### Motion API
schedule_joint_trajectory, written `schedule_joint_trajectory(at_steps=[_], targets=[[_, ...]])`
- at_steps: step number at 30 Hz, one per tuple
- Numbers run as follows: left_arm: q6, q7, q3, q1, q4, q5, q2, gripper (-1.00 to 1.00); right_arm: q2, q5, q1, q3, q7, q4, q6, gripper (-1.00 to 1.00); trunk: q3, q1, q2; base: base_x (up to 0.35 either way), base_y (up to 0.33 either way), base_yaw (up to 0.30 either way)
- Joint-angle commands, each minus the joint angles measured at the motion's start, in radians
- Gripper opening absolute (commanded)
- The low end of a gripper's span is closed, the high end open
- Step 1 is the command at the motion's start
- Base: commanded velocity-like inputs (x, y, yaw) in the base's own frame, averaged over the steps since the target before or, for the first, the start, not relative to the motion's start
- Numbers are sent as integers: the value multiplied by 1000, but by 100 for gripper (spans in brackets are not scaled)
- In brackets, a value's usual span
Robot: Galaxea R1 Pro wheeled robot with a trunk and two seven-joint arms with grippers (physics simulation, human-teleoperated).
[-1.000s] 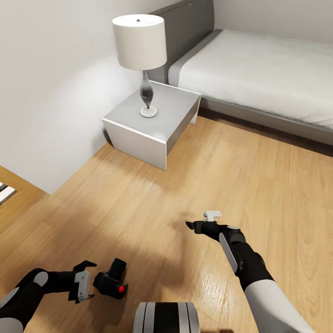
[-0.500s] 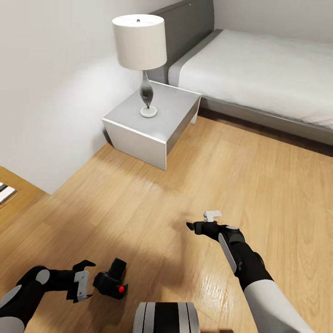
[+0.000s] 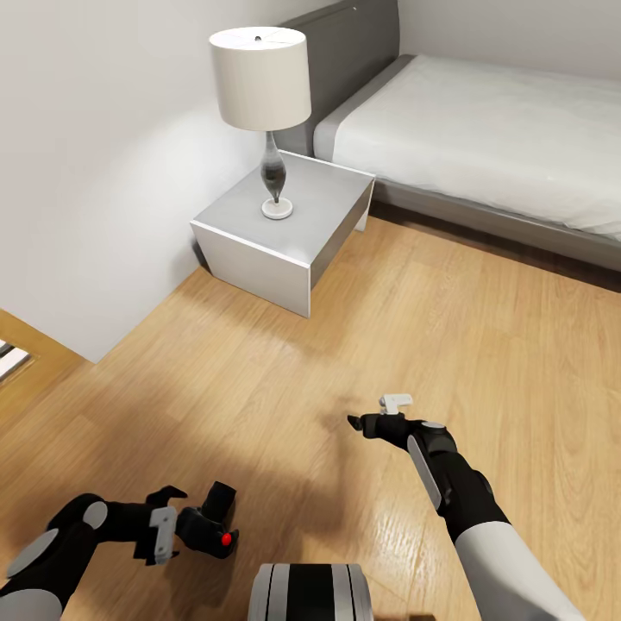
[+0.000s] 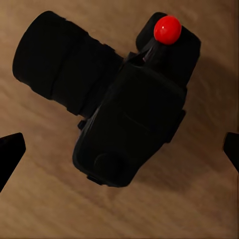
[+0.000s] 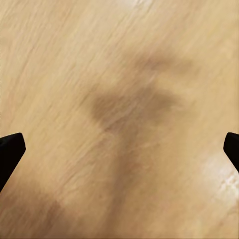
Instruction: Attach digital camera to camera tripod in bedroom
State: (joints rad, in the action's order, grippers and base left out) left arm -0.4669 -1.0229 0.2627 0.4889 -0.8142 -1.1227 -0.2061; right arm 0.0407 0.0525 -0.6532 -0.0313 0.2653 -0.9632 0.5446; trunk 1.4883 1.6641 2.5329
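Item: digital camera (image 3: 210, 526), black, with round red button (image 4: 167, 29). It lies on the light wood floor (image 3: 285, 388) close in front of the robot's base (image 3: 310, 592), off to the robot's left. Its long axis follows the lens barrel (image 4: 62, 62), which points away from the robot and slightly toward its right, roughly toward the bed; the red button sits on the near end, facing up.

Left claw (image 3: 177, 517): open, fingers spread wide, low beside the camera. In the left wrist view the two fingertips (image 4: 10, 154) stand apart at either side of the body, not touching it.

Right claw (image 3: 375, 412): open, nothing in it, held above bare floor well clear of the camera.

Open room: a broad run of floor between the arms and the furniture. Bounds (far side): grey nightstand (image 3: 285, 228) with a white-shaded lamp (image 3: 261, 95), set against the wall (image 3: 95, 172); grey bed (image 3: 492, 138) beside it.
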Motion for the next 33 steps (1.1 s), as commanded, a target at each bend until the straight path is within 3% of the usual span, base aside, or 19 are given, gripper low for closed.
schedule_joint_trajectory(at_steps=[1,16,23,33], targets=[[-4,-2,2,0,-1,-8,2,100,0,5,0,0,0,0,6,100,1,0,0,0,0,0],[71,34,0,2,2,-48,9,100,-1,4,0,1,-1,5,6,100,1,0,0,0,0,0],[78,50,1,2,12,-80,10,100,-1,4,0,0,-1,6,6,100,1,0,0,0,0,0],[81,74,1,1,16,-89,23,100,-1,4,0,0,-1,6,6,100,1,0,0,0,0,0]])
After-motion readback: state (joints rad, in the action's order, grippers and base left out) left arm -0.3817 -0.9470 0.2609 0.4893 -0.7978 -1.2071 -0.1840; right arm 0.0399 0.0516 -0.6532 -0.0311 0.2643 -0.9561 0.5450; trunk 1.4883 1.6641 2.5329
